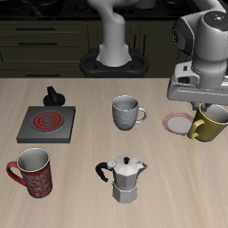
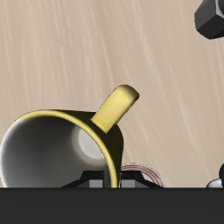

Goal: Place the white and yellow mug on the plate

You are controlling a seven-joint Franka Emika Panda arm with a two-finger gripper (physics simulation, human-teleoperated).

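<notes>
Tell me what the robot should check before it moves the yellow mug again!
1. Glossy golden-yellow mug held in the pincer: ok.
2. Mug upright: not ok, it looks tilted.
3. Mug over the small round white plate with red-pink rim: not ok, it sits beside the plate, overlapping only its edge.
4. Plate bare: ok.
5. Grey-white patterned mug clear of the plate: ok.

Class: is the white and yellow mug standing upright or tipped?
Tipped: the white and yellow mug leans beside the plate, its pale inside showing in the wrist view.
</notes>
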